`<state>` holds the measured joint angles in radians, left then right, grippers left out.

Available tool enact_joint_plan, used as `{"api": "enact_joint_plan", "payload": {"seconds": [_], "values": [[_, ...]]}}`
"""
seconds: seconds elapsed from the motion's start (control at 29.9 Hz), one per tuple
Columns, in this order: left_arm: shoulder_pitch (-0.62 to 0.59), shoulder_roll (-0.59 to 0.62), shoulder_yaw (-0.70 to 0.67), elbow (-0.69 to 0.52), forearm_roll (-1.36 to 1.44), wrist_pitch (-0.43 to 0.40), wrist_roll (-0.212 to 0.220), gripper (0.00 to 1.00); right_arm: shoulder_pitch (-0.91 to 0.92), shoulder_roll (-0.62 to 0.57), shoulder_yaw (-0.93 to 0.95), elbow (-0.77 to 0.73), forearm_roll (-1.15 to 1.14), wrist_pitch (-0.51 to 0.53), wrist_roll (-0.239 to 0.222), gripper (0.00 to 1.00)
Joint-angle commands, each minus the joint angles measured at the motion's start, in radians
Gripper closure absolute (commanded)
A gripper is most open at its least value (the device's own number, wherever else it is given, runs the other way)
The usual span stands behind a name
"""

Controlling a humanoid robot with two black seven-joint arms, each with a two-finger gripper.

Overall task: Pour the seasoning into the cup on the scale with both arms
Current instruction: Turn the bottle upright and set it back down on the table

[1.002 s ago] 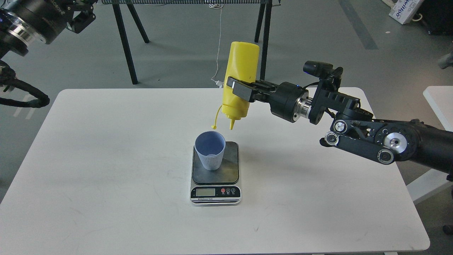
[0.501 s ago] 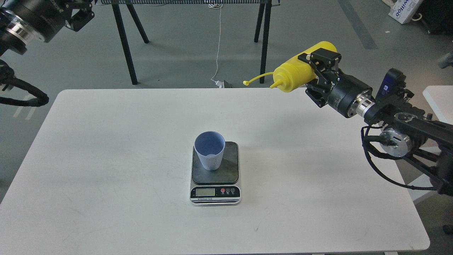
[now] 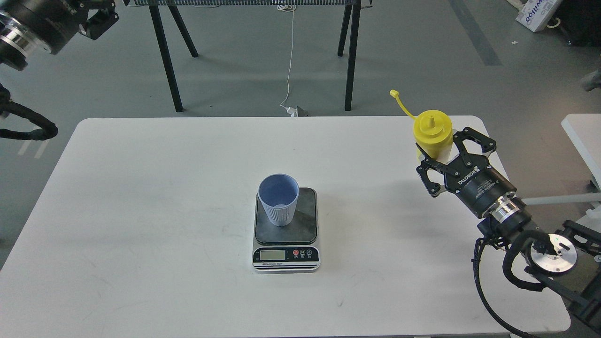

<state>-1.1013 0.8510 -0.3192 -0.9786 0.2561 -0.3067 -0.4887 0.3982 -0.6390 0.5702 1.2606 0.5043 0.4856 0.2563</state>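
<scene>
The left gripper [image 3: 101, 19] sits at the top left corner, above the floor beyond the table [image 3: 141, 234]; it is dark and partly cut off, so I cannot tell how its jaws stand. At the table's middle the cup [image 3: 278, 199] stands upright, mouth up, on the back left part of the dark platform of the scale [image 3: 286, 230], whose display strip faces the near edge. Far to the right, near the back right corner, the seasoning [image 3: 433, 134] stands upright, long axis vertical, nozzle up, its cap strap angling up and to the left. The right gripper [image 3: 446, 150] has its jaws spread, one finger on each side of the bottle's body; they appear to touch it, but whether the bottle is held above the table cannot be judged.
</scene>
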Motion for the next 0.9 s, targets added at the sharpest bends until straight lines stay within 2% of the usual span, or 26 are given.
{"api": "enact_joint_plan", "payload": {"seconds": [0.0, 0.33, 0.57, 0.8, 0.87], "values": [[0.001, 0.002, 0.0, 0.0, 0.0, 0.0, 0.0, 0.01, -0.059, 0.022, 0.007, -0.01, 0.118, 0.003, 0.001, 0.71], [0.001, 0.002, 0.002, -0.002, 0.0, 0.0, 0.0, 0.01, -0.105, 0.186, 0.01, -0.073, 0.155, 0.003, -0.002, 0.67], [0.001, 0.002, 0.002, -0.002, 0.0, -0.002, 0.0, 0.01, -0.133, 0.21, 0.002, -0.138, 0.154, 0.003, -0.003, 0.6], [0.001, 0.0, 0.003, -0.003, 0.0, -0.002, 0.0, 0.01, -0.164, 0.242, 0.002, -0.19, 0.149, 0.003, -0.022, 0.6], [0.001, 0.0, 0.003, -0.003, 0.002, -0.002, 0.0, 0.01, -0.167, 0.242, 0.0, -0.201, 0.149, 0.003, -0.022, 0.56]]}}
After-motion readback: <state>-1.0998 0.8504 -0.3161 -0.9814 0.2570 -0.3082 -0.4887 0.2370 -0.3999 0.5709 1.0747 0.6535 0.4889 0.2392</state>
